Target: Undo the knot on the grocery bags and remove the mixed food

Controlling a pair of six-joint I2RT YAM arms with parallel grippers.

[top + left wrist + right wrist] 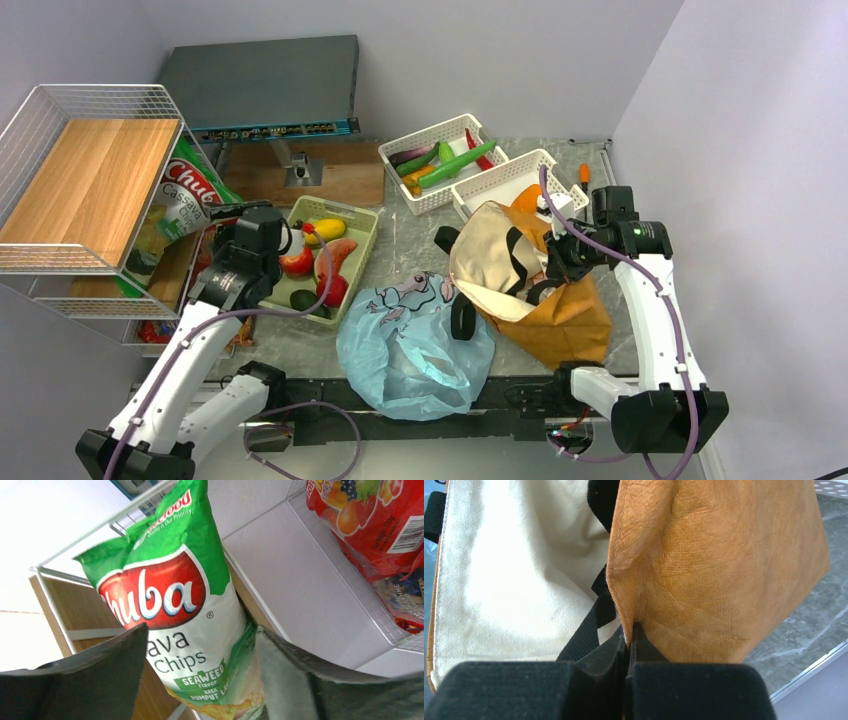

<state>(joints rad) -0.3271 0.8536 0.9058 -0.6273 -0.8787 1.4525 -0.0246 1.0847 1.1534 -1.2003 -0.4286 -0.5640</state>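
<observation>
On grey table (410, 247), right gripper (629, 634) pinches the canvas tote (566, 316) at its rim, likely soft and light; left gripper (200, 630) stands wide.

The overhead view was bright and even, lit softly from above. Shadows under the light-blue plastic bag (410, 350) and canvas tote (560, 310) on the table (400, 245) were faint, and the pale walls carried a lavender cast. At the left wrist, the upper-left background burned out to white, the chip bag (170, 605) was sharp and glossy, the red snack pack (370, 525) glinted, and the left jaws were blurred. At the right wrist, the tote's weave was crisp while the right jaws were dark and soft.
</observation>
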